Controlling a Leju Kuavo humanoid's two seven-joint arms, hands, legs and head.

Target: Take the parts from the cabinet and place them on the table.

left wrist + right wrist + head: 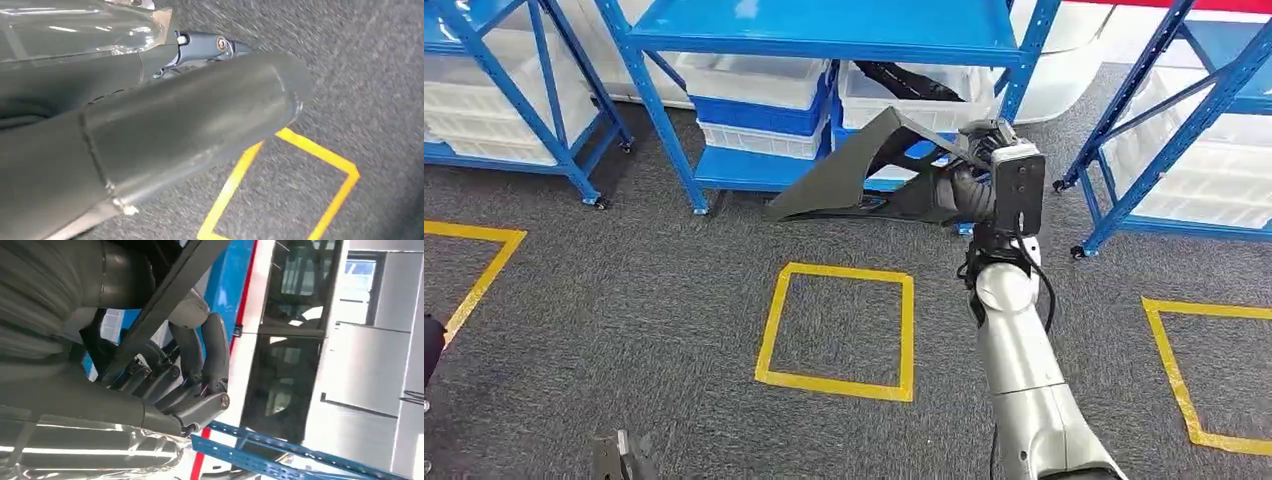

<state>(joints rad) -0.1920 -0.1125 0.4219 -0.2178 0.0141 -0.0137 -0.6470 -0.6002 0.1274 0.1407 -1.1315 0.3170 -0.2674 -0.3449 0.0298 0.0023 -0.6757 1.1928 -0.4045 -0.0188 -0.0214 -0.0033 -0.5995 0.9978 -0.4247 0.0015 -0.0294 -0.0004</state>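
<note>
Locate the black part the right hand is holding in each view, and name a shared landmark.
Head view: black part, centre, in the right hand, before the blue rack.
Left wrist view: not in it.
Right wrist view: a dark bar of it crosses the curled fingers.
Shared landmark: the blue rack.

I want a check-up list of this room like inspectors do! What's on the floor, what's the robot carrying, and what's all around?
Surface: grey carpet with yellow tape squares.
Job's things: black angular part held off the floor, in front of the blue shelves.
Clutter: nothing seen.
Hands: right hand grips the part; left hand holds nothing.
Cables: black cable along the right wrist.
Surroundings: white and blue bins on the shelves.
</note>
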